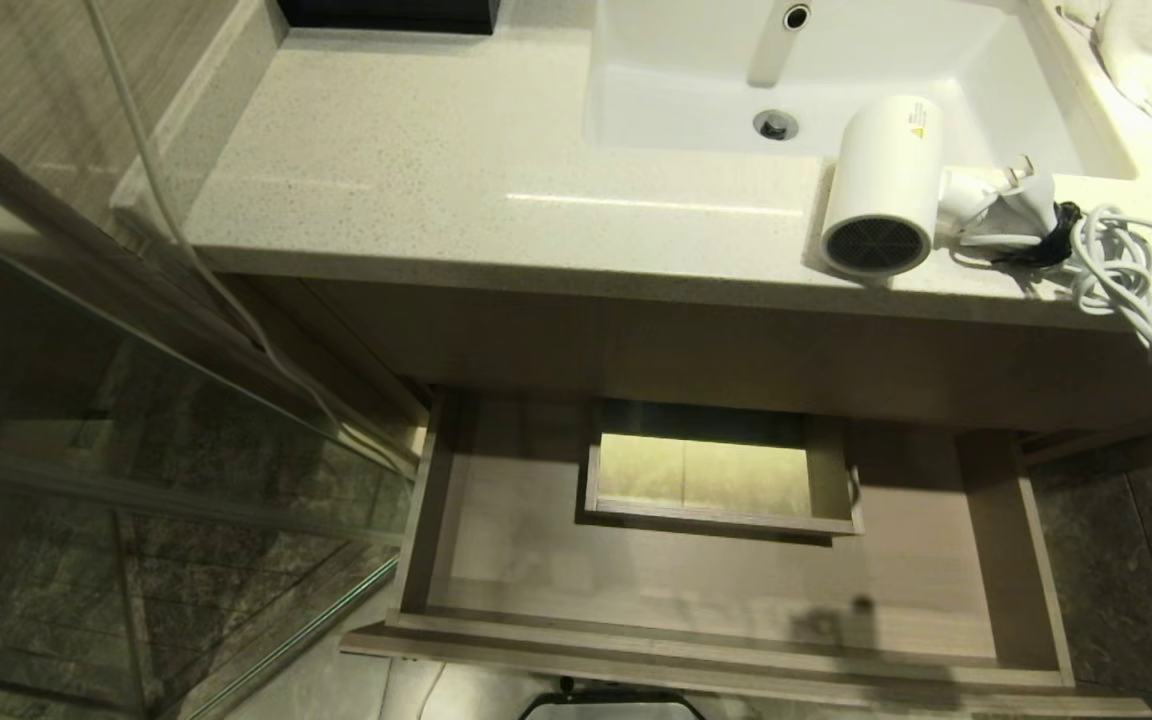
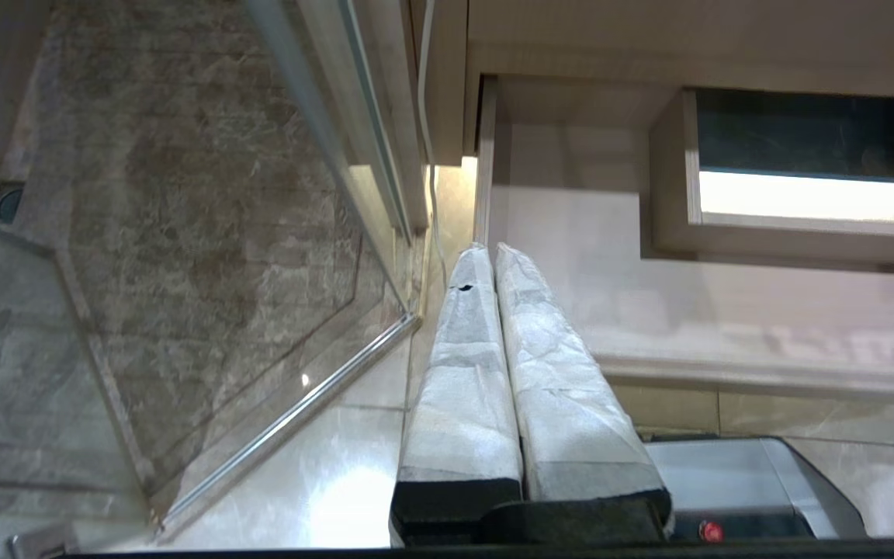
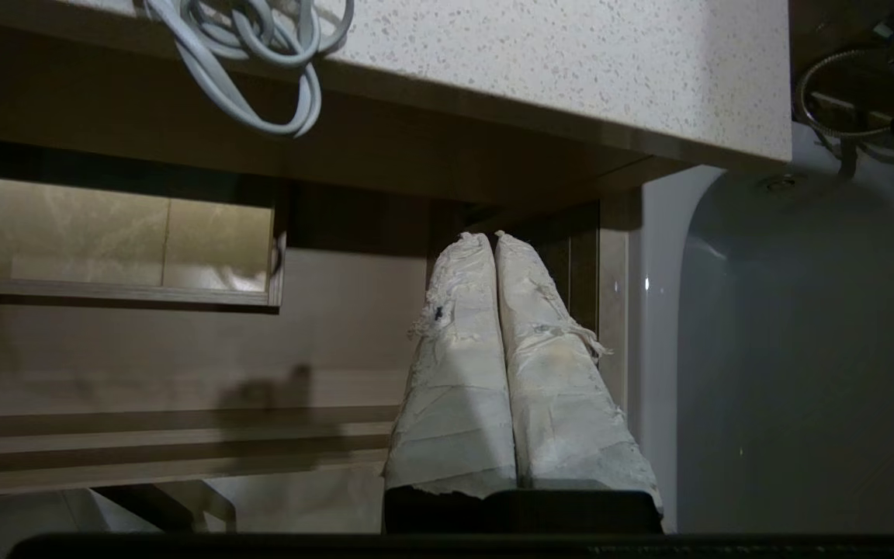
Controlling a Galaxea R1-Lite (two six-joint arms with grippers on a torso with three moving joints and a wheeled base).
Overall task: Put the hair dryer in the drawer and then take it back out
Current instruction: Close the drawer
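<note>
The small white hair dryer is seen in smooth, faintly glossy plastic, with a dark honeycomb grille at its rear and a white rubbery coiled cord. The pale speckled stone desk is polished, and the white basin is glazed and shiny. The wide shallow light-wood-grain drawer is finished matt. Both grippers' fingers are wrapped in rough, frayed white tape. The dark marbled floor tiles are glossy.

light: bright overhead | glare: countertop streak | shadow: dim drawer | blur: slight
</note>
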